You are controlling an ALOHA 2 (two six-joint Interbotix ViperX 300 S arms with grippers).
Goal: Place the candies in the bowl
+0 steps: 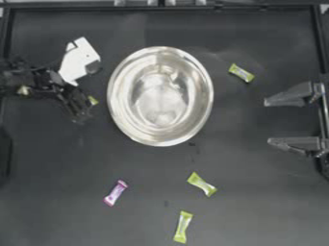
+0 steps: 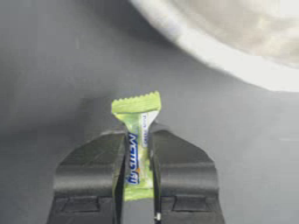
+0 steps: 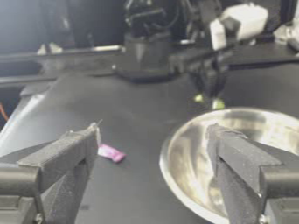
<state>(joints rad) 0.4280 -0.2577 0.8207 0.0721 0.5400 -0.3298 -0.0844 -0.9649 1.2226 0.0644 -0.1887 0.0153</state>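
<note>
The silver bowl (image 1: pixel 159 95) stands mid-table with nothing visible inside; its rim shows as bowl (image 2: pixel 234 61) and bowl (image 3: pixel 234 166) in the wrist views. My left gripper (image 1: pixel 85 106) hovers just left of the bowl, shut on a yellow-green candy (image 2: pixel 137 144) held lengthwise between its jaws; a tip of that candy (image 1: pixel 94 101) peeks out from above. Three more yellow-green candies lie loose: one (image 1: pixel 241 73) right of the bowl, one (image 1: pixel 202 184) and one (image 1: pixel 183 227) in front. A pink candy (image 1: pixel 115 193) (image 3: pixel 111 153) lies front left. My right gripper (image 1: pixel 276 121) is parked open at the right edge.
The left arm's white wrist housing (image 1: pixel 78 61) sits at the back left. A black frame rail (image 1: pixel 160 6) borders the table's far edge.
</note>
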